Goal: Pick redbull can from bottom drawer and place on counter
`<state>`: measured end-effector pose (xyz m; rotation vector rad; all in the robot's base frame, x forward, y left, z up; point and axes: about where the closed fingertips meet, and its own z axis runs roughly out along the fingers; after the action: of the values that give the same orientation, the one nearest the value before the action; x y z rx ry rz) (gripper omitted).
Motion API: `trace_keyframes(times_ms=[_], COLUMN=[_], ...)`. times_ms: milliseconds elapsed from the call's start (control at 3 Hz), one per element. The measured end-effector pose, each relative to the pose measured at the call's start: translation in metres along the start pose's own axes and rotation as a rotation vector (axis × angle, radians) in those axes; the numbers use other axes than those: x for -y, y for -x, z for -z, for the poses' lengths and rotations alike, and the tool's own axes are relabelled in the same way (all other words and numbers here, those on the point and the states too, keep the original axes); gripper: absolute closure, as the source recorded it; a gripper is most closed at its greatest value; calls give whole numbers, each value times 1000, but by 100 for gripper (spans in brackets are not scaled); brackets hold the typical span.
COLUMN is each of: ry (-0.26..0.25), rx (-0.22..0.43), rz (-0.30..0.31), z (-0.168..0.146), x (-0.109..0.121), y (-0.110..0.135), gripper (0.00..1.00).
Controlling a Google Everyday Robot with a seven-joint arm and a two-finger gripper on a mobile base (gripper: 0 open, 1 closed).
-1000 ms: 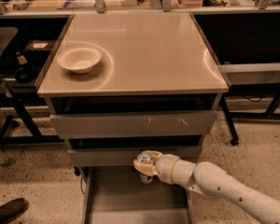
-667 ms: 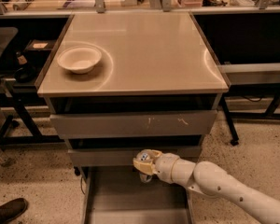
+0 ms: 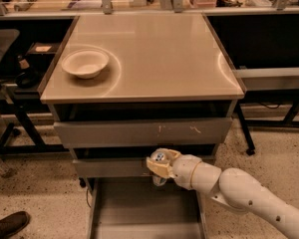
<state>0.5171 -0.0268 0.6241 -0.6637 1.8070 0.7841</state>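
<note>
Here's the redbull can (image 3: 160,157), and it's not lying on the drawer floor. It sits right inside the gripper (image 3: 158,167), silver top peeking out above the tan fingers and a sliver of its body showing below them. Long axis reads as upright, perhaps tipped a touch, so the shiny end points to 12 o'clock. The fingers look clenched around the can's middle; I'd call that a grasp, with can and claw in the same spot rather than one lying off to the side of the other.

Moving outward: the pair hang over the back end of the bottom drawer (image 3: 139,208), which is pulled open toward 6 o'clock with its flat grey floor showing. Just above, at 12 o'clock and close, is the grey drawer front with white scratches (image 3: 142,132). Higher again at 12 o'clock is the counter (image 3: 159,54), broad and glossy.

That's the relation the coming move turns on, as I judge it: the goal lies straight up at 12 o'clock, and the closed drawer front and the counter's front edge leave that path clear. The can is already rising and can probably keep going straight up.

The white arm (image 3: 239,190) reaches in from 4 o'clock. On the counter, a white bowl (image 3: 85,62) sits off at 10 o'clock, well apart from the can.
</note>
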Motion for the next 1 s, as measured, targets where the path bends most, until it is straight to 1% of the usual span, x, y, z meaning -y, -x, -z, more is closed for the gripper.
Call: trace_keyframes(times_ms=[333, 667, 1000], ry=[-25, -44, -44], rx=[15, 16, 16], rz=[22, 95, 95], z=[22, 45, 45], x=[-7, -21, -21], y=[33, 80, 80], gripper=[100, 100, 100])
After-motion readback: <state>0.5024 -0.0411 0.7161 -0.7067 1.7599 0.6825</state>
